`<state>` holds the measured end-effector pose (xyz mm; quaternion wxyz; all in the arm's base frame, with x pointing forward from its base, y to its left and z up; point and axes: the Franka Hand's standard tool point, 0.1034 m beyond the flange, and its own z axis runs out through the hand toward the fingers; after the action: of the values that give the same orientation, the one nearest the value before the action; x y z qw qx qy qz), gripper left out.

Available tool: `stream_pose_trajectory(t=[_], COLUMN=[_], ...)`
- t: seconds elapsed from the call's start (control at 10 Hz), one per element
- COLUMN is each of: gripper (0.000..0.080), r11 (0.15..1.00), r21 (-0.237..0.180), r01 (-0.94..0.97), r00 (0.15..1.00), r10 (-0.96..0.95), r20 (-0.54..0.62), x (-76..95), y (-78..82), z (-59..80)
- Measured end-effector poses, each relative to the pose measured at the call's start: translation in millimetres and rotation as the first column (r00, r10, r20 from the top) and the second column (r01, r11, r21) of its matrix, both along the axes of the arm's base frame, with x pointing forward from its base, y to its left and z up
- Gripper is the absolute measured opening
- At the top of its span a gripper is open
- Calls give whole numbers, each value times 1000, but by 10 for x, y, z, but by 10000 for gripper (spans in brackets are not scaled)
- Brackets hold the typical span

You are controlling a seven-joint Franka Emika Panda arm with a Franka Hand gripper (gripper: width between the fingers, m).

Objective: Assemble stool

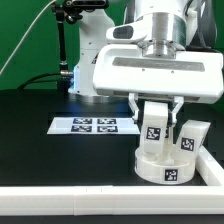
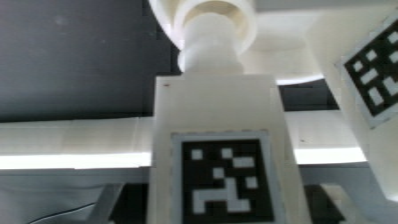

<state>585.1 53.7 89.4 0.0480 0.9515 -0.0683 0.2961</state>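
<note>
Risk: end effector (image 1: 158,113) gripping a tagged leg (image 1: 154,128) upright over the round seat (image 1: 167,163), near the rail at the surface's right; tilt could jam insertion.

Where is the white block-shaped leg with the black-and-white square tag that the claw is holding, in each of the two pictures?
Exterior view: the held white tagged leg stands upright between the claw's fingers, just above the round white plastic seat, towards the exterior view's right.
Wrist view: the same leg fills the middle, its tag facing the camera.
Shared landmark: a second tagged leg beside it.
</note>
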Motion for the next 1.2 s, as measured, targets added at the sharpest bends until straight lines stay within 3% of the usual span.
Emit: stream_pose_trajectory(t=[0.5,1.2], gripper=[337,337], r11=[1000,1000], r21=[2,-5], r01=[-1,-9], r00=[1000,1000], r10=[1,9], r20=[-10,-6], x=[-62,-57], y=[71,72], z=[-92,-94])
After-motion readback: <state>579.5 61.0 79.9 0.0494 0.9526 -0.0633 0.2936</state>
